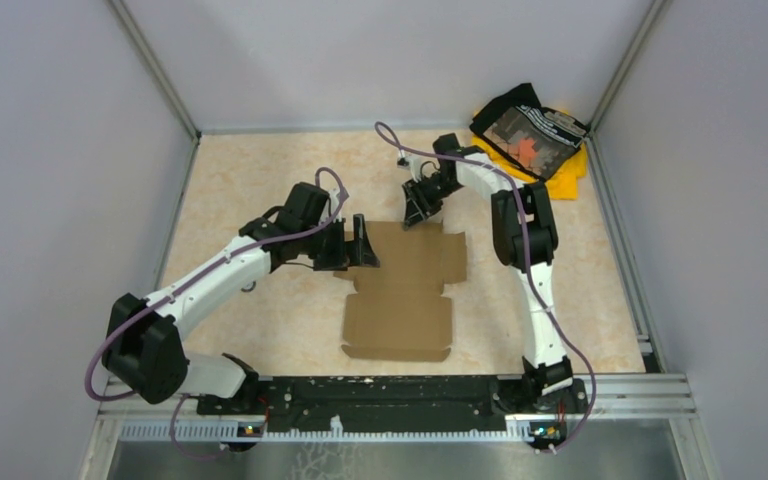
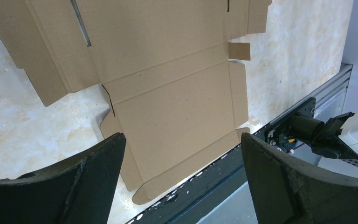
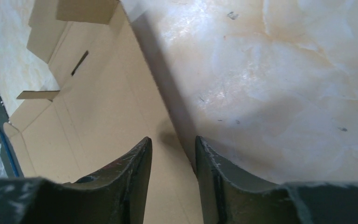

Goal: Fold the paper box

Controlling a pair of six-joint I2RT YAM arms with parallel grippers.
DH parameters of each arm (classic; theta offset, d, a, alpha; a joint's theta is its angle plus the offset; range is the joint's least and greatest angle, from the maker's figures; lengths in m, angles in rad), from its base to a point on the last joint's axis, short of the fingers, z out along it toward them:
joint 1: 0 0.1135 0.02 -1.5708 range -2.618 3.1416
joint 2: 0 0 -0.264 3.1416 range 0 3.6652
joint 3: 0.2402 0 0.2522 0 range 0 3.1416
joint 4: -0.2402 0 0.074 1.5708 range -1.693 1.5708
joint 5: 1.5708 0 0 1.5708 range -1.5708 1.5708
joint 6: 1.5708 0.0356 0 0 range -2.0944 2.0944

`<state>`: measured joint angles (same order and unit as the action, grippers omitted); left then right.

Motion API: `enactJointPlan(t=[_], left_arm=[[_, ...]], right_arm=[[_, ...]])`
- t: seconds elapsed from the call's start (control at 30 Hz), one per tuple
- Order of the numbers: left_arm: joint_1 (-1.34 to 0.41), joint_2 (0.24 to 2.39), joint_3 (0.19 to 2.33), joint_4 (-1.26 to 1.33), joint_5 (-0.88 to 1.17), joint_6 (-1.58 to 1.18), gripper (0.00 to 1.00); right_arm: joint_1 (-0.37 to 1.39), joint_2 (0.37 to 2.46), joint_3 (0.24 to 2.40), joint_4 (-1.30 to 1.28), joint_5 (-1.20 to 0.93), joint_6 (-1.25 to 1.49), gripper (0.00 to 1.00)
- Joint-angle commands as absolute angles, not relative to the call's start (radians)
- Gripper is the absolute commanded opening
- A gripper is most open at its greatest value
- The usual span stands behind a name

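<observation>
You have a table (image 1: 260, 180) with a pale, marbled beige top, boxed in by plain grey-lilac walls (image 1: 60, 150) on three sides, with a metal rail (image 1: 640, 395) along the near edge where both arms are bolted. There is one paper box (image 1: 405, 290): an unfolded sheet of brown cardboard lying flat near the middle of the table, flaps and tabs spread out, its long side running from the near rail toward the far wall. There is one pile of yellow and black cloth (image 1: 560, 178) in the far right corner, well apart from the box. There are two arms. Your left arm (image 1: 210, 275) reaches in from the left, and its left gripper (image 1: 360, 243) is held well above the left edge of the sheet, facing across it; its jaws are spread as wide as they go and hold nothing, with the cardboard visible in the gap between them. Your right arm (image 1: 535, 290) rises, bends at the elbow and comes back down to the sheet's far edge. The right gripper (image 3: 172, 139) points down there, its jaws drawn close with a narrow gap left. The edge of the cardboard runs into that gap, and nothing is clamped; you cannot tell whether a finger touches it.
</observation>
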<state>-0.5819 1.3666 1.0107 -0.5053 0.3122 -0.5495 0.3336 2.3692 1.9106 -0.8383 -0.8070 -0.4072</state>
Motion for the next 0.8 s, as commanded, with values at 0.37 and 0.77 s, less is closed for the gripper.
enactJointPlan(t=[0.37,0.77], left_arm=[[-0.58,1.346,0.994,-0.465,0.324,-0.537,0.99],[-0.541,1.389,1.032,-0.398,0.296,-0.519,0.99]], right_arm=[[0.353,2.29,1.789,-0.717,-0.655,-0.379,0.09],[0.393,2.006,1.461,-0.438,-0.393,-0.275,0.0]])
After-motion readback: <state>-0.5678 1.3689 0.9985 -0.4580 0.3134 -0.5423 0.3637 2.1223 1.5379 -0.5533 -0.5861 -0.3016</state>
